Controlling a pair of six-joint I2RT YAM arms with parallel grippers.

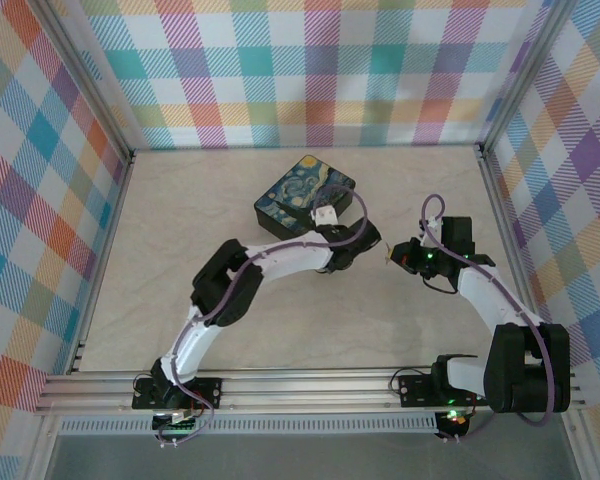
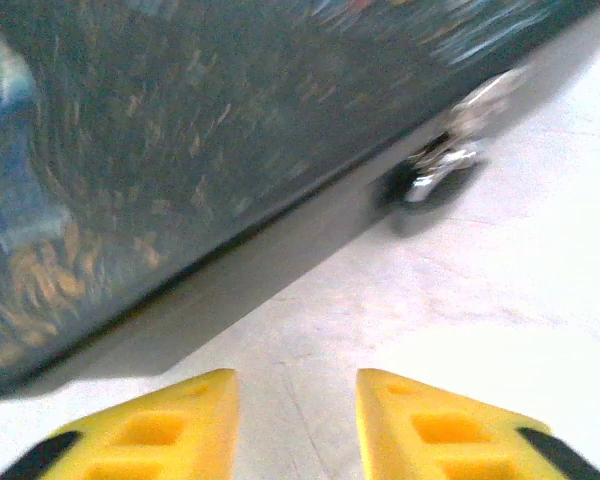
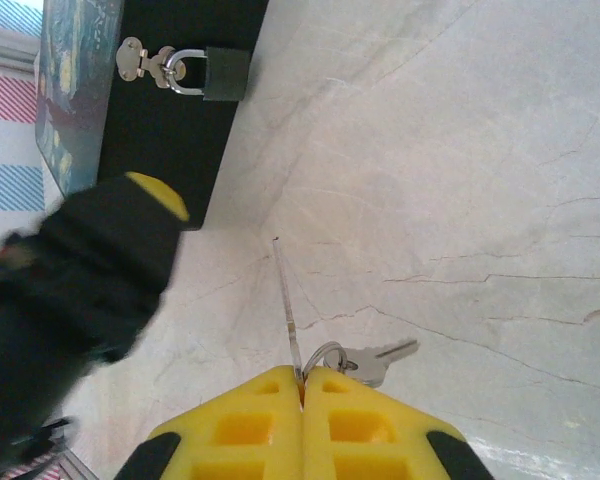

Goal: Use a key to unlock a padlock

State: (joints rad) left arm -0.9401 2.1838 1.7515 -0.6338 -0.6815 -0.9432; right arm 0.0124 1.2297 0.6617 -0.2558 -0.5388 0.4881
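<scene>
The small dark padlock (image 3: pixel 225 73) hangs by its thin shackle from a silvery hasp (image 3: pixel 145 62) on the side of the black box (image 3: pixel 160 110). In the left wrist view the padlock (image 2: pixel 435 172) is blurred, ahead and to the right of my open left gripper (image 2: pixel 297 400), which has bare table between its yellow fingers. My right gripper (image 3: pixel 302 375) is shut on the thin silvery key (image 3: pixel 286 300). The blade points forward, edge-on, well short of the padlock. A second key (image 3: pixel 382 356) dangles from the ring. In the top view, the left gripper (image 1: pixel 368 240) and right gripper (image 1: pixel 392 256) are close together.
The box with the starry-night lid (image 1: pixel 305 195) lies at the table's back middle. The left arm's dark wrist (image 3: pixel 70 300) fills the space left of the key. Checked walls enclose the pale table (image 1: pixel 180 250) on three sides.
</scene>
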